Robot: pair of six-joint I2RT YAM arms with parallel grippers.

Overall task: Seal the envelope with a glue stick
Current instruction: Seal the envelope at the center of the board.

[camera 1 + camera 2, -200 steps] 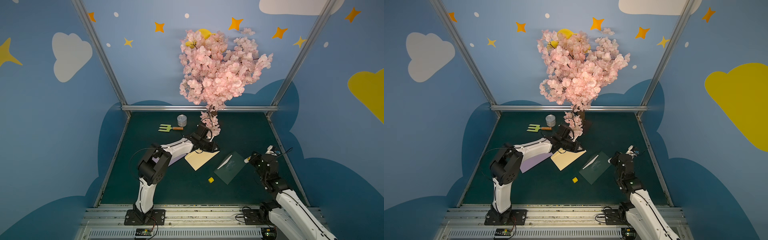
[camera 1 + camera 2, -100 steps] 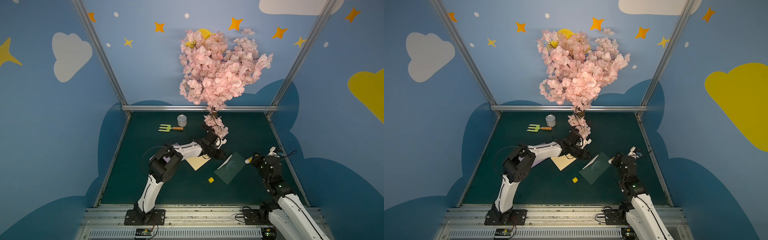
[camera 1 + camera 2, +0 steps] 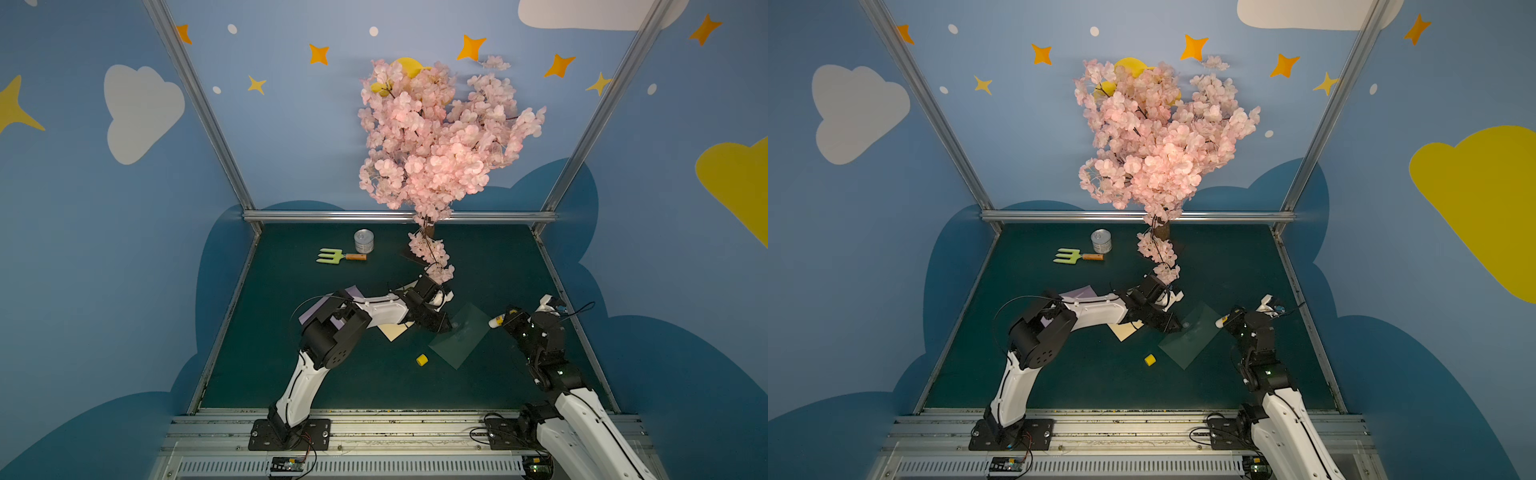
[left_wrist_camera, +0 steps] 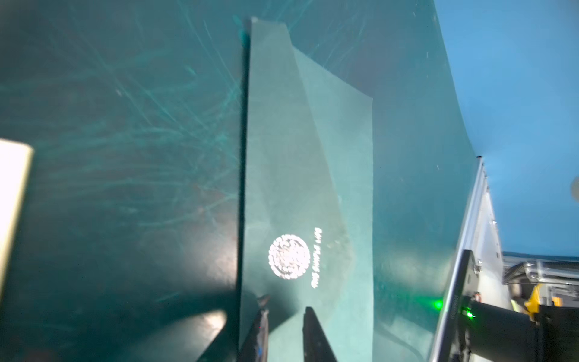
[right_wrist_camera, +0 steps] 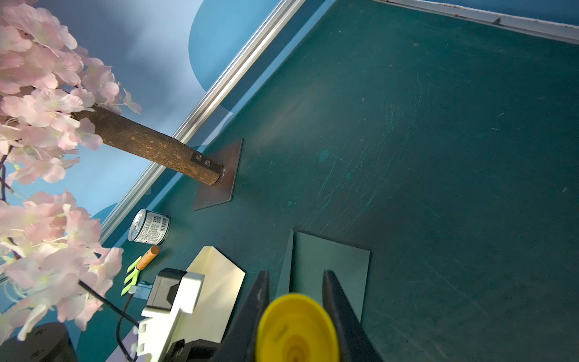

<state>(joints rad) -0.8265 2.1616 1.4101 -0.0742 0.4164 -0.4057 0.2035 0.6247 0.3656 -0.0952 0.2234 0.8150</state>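
The left gripper (image 4: pixel 285 305), jaws slightly parted and empty, points at the flap side of the dark green envelope (image 4: pixel 297 188), near its silver emblem (image 4: pixel 289 257); contact unclear. The right gripper (image 5: pixel 296 273) is clenched on the glue stick (image 5: pixel 296 329), held above the mat (image 3: pixel 374 390) just off the green envelope's corner nearest the right arm (image 3: pixel 540 345). The cream envelope (image 3: pixel 395 331) lies flat beside the green envelope's opposite long side, a strip of mat between them, partly under the left arm (image 3: pixel 374 311). A yellow cap (image 3: pixel 422 360) sits just off the green envelope's near short edge
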